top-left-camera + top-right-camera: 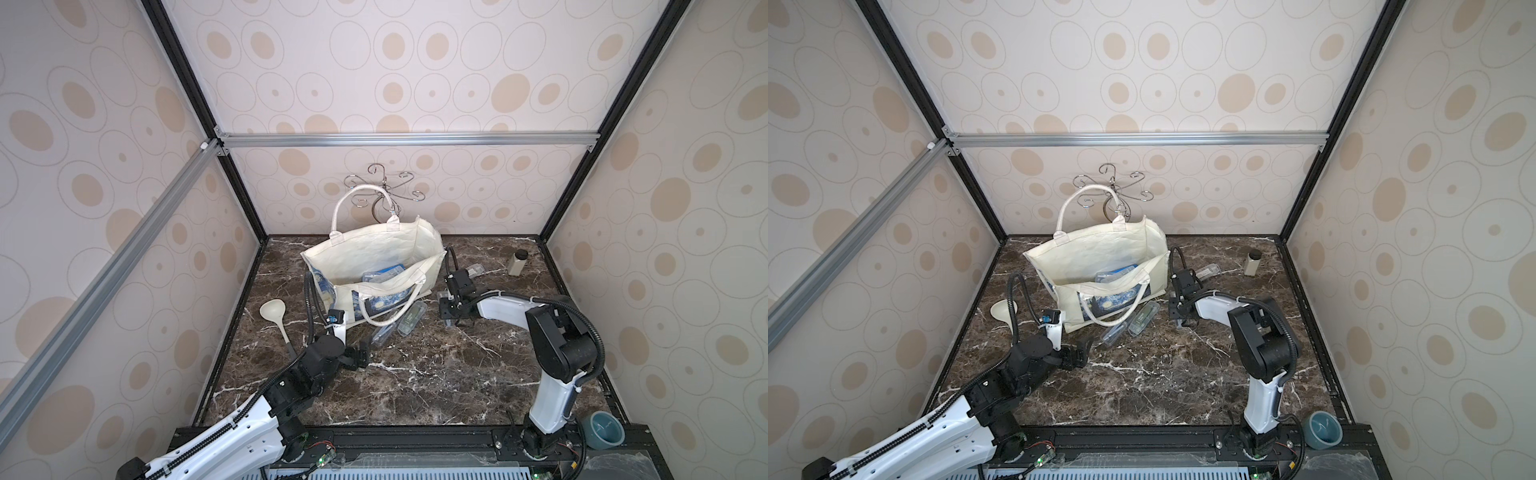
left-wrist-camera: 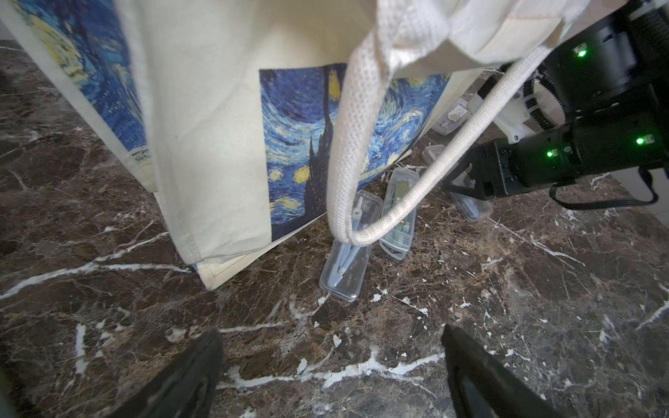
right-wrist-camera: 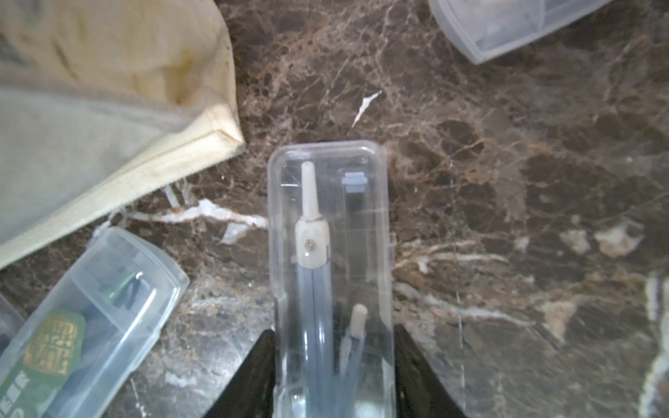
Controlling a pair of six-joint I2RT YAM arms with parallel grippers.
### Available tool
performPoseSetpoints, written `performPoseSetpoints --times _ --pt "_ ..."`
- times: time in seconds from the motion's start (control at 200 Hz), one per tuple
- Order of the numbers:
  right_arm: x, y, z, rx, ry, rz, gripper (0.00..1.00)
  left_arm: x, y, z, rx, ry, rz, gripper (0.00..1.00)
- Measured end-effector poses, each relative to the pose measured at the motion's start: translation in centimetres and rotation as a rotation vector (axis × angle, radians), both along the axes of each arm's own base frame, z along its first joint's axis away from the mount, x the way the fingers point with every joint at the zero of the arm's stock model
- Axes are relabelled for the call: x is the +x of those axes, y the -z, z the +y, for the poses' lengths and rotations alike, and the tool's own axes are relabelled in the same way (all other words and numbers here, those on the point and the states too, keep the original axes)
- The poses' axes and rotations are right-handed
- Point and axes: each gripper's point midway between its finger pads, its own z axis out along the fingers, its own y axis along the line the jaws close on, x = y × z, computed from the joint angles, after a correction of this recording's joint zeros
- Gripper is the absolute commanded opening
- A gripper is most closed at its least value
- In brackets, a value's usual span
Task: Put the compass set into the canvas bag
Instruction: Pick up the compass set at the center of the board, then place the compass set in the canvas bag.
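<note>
The right gripper (image 3: 333, 331) is seen closed on a compass set (image 3: 327, 235) in its clear plastic case; the black jaws are pressed against the two long sides of the case at the lower centre of the right wrist view. Whether the case is lifted off the marble table (image 1: 436, 374) cannot be told. In both top views this gripper is found right of centre, just beside the right end of the canvas bag (image 1: 365, 253). The bag is stood upright at the centre of the frame with its mouth open; one handle is raised, the other is draped over the starry print on the near side. Inside it, clear cases (image 1: 384, 274) with blue contents are seen. Two more are laid on the marble in front of the bag: a blue case (image 2: 342, 275), partly crossed by the hanging handle, and a green-labelled case (image 2: 394, 244) just beside it. The left gripper (image 2: 331, 333) is held wide open and empty, near the blue case, below the bag in the top views. A pale ladle (image 1: 274, 313) is seen left of the bag and a small bottle (image 1: 518, 262) at the upper right of the table
</note>
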Motion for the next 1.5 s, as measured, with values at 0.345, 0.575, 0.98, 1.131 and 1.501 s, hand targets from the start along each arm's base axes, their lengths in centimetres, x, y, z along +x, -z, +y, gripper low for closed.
performPoseSetpoints --times 0.345,0.575,0.98,1.131,1.501 --pt "-0.9 -4.6 -1.7 -0.001 0.018 -0.066 0.46 0.2 -1.4 0.6 0.015 -0.020 -0.044 0.95" --pt "-1.5 -10.7 -2.0 0.029 -0.007 -0.183 0.44 0.5 -1.7 0.7 0.037 -0.024 -0.058 0.95" --pt "-0.5 -21.8 0.2 0.041 -0.116 -0.392 0.44 0.7 -1.9 0.6 0.040 -0.022 -0.067 0.95" --pt "-0.4 -26.6 2.8 0.049 -0.207 -0.492 0.44 0.7 -1.9 0.6 0.038 -0.022 -0.069 0.95" --pt "-0.4 -30.4 13.3 0.082 -0.525 -0.580 0.44 0.7 -2.0 0.6 0.036 -0.023 -0.071 0.95"
